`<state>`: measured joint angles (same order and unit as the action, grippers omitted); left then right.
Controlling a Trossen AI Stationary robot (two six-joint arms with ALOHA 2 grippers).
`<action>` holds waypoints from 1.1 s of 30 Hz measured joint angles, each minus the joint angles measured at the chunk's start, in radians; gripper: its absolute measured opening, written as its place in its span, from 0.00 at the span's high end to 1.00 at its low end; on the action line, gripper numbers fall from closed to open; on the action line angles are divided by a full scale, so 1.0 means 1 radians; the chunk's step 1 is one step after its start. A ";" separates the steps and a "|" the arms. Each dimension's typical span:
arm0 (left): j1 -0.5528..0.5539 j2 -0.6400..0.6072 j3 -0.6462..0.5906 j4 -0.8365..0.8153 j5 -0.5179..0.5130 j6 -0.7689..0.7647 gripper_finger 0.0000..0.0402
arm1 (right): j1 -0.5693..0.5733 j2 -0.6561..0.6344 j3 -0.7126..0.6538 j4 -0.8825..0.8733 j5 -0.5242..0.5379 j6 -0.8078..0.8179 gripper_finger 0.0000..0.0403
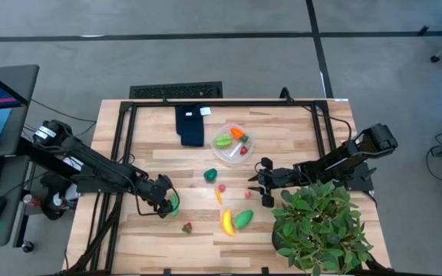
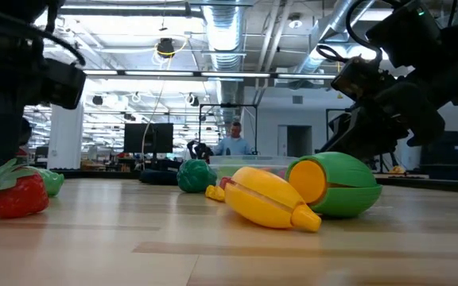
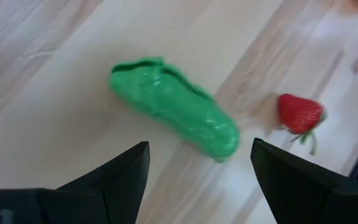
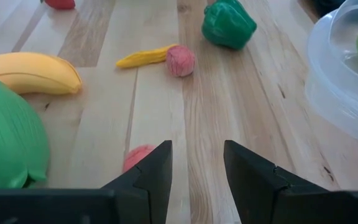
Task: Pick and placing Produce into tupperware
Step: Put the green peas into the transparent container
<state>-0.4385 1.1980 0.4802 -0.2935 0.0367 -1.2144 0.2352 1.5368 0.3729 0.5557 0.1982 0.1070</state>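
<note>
The clear round tupperware (image 1: 232,143) sits at mid-table and holds a light green piece, an orange carrot and a red piece. My left gripper (image 3: 197,168) is open just above a bright green pod (image 3: 173,115), with a strawberry (image 3: 300,114) beside it. My right gripper (image 4: 197,165) is open and low over the table, and a small red piece (image 4: 137,155) lies partly behind one of its fingers. A banana (image 1: 226,222), a green piece (image 1: 243,218), a dark green pepper (image 1: 210,175), a yellow sliver (image 4: 145,57) and a red ball (image 4: 180,61) lie on the wood.
A big leafy potted plant (image 1: 317,226) stands at the near right corner, close to my right arm. A dark blue folded cloth (image 1: 192,124) lies at the far edge beside the tupperware. Black frame rails run along the table's left, right and far sides.
</note>
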 joint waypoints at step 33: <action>0.039 0.080 0.022 0.034 -0.024 -0.063 0.33 | 0.000 0.000 0.000 -0.025 -0.018 0.017 0.66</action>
<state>-0.3998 1.2785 0.5026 -0.2594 0.0122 -1.2778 0.2352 1.5368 0.3729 0.5304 0.1799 0.1240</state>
